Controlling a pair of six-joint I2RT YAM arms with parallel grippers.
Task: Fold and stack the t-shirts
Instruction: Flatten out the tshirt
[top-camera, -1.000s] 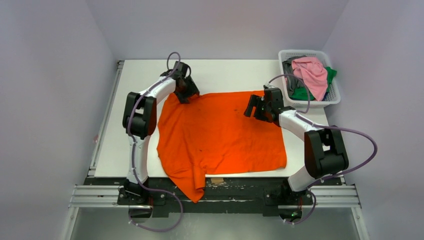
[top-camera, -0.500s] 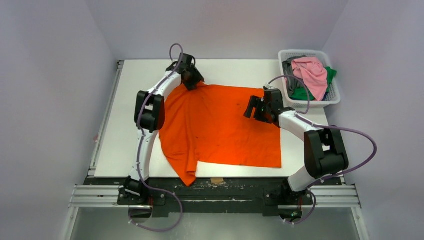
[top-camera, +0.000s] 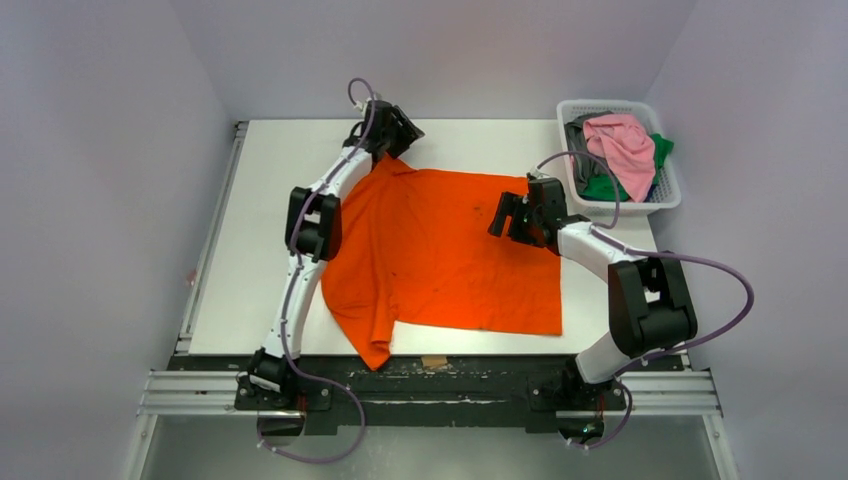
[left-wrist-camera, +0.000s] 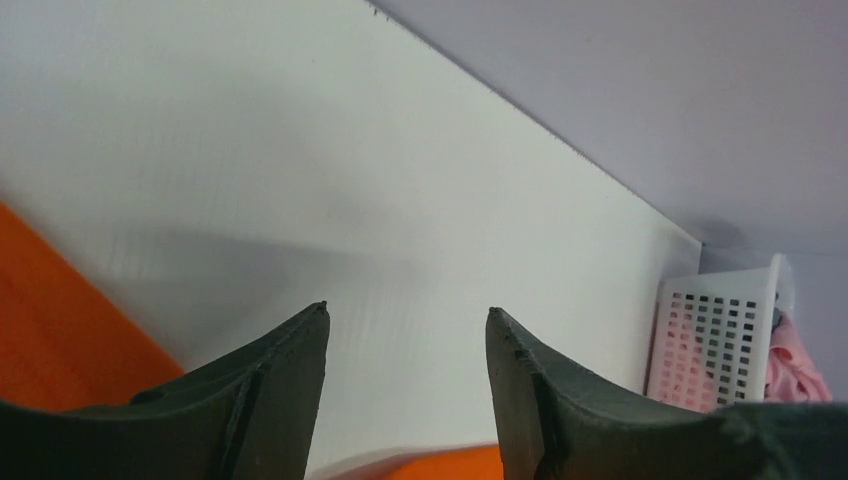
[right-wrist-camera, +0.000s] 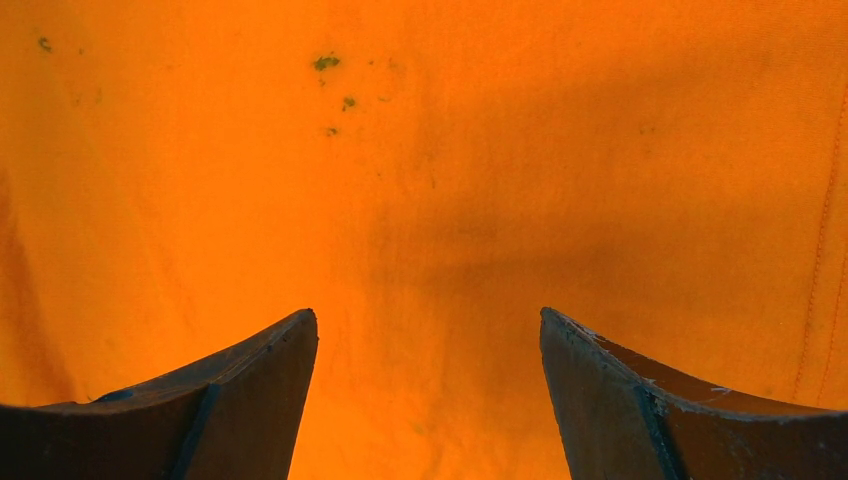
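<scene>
Spreading across most of the flat white table (top-camera: 260, 200), the large bright orange t-shirt (top-camera: 440, 260) lies opened out in the middle of the overhead view, fairly smooth, with one tongue of cloth trailing over the table's lower edge left of centre. At upper right stands the white slotted plastic basket (top-camera: 672, 196), holding a crumpled pink shirt (top-camera: 625, 145) over a green one (top-camera: 605, 187) and a grey one (top-camera: 578, 134). The left gripper (top-camera: 398, 128) sits at the shirt's top left corner; its wrist camera shows the jaws spread with only bare table between them, orange cloth low in the frame. The right gripper (top-camera: 503, 216) hovers over the shirt's upper right part, jaws also spread and pinching nothing, dark specks visible on the cloth ahead. I'd judge this to be the laying-out step, with no fold made so far. The next move probably calls for each gripper to drop onto an edge, close on one layer, and carry it over without dragging the rest.
</scene>
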